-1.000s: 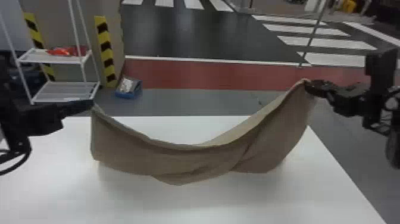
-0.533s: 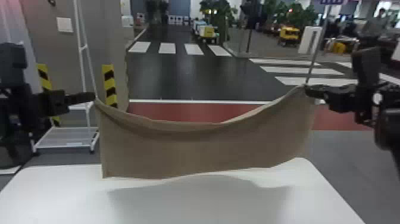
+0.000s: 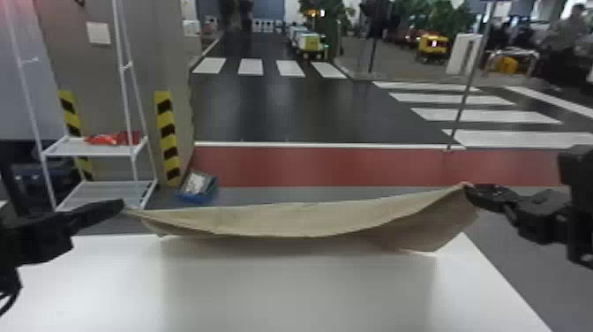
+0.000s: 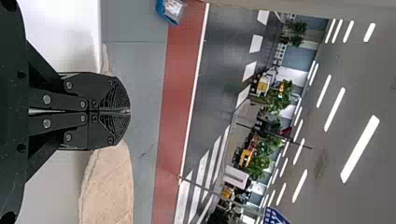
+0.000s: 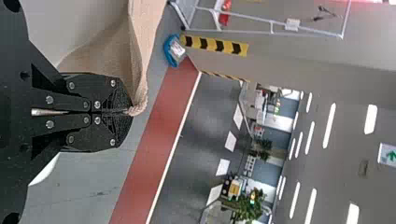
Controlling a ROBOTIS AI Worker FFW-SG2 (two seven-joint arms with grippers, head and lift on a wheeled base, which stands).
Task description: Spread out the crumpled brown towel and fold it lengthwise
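OK — L hand (image 3: pixel 121 205) & R hand (image 3: pixel 468 188) clamped tight on towel (image 3: pixel 300 221).

Head looks down ahead, wrists outward, closer; all share road (image 3: pixel 282 112).

Brown towel (image 3: pixel 304 220), 6 o'clock in head view: matt cloth; right wrist view gives a coarse, nubby face and soft edges. Table (image 3: pixel 287 287), also 6 o'clock, nearer the rim of view: smooth, white, faint satin sheen. Left gripper (image 3: pixel 122 205), between 8 and 9 o'clock, and right gripper (image 3: pixel 468 190), 3 o'clock: dull black housings, bright metal screws (image 5: pixel 50 124) in wrist views. Fingertips (image 4: pixel 114 100): rough, patterned. Road (image 3: pixel 282 119), 12 o'clock: smooth, dark, glossy, pale streaks reflected. Rack (image 3: pixel 95 151), 9 o'clock: smooth white finish, probably painted metal; too far off to settle.
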